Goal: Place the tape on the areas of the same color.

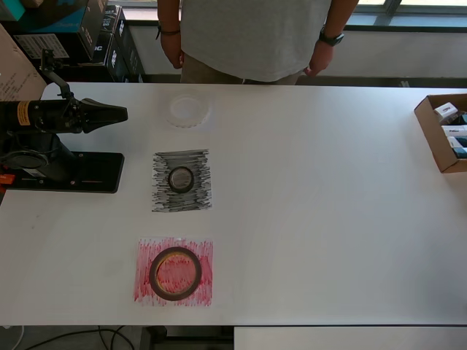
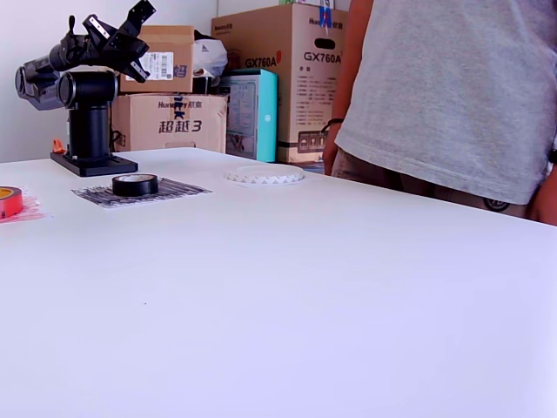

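The small black tape roll (image 1: 181, 179) (image 2: 135, 184) lies flat in the middle of the black scribbled area (image 1: 162, 195) (image 2: 171, 192). The large red-sided roll (image 1: 175, 273) (image 2: 8, 201) rests on the red area (image 1: 143, 286) (image 2: 31, 210), cut off at the exterior view's left edge. A white ring (image 1: 188, 110) (image 2: 264, 176) lies on bare table beyond the black area. My gripper (image 1: 122, 113) (image 2: 144, 11) is raised at the overhead view's left, well apart from all the rolls. Its jaws look shut with nothing in them.
The arm's black base (image 1: 69, 172) (image 2: 91, 164) stands on the white table (image 1: 321, 219). A person (image 1: 252, 36) (image 2: 452, 96) stands at the far edge. An open cardboard box (image 1: 430, 130) sits at the overhead view's right edge. Stacked cartons (image 2: 278, 52) are behind the table.
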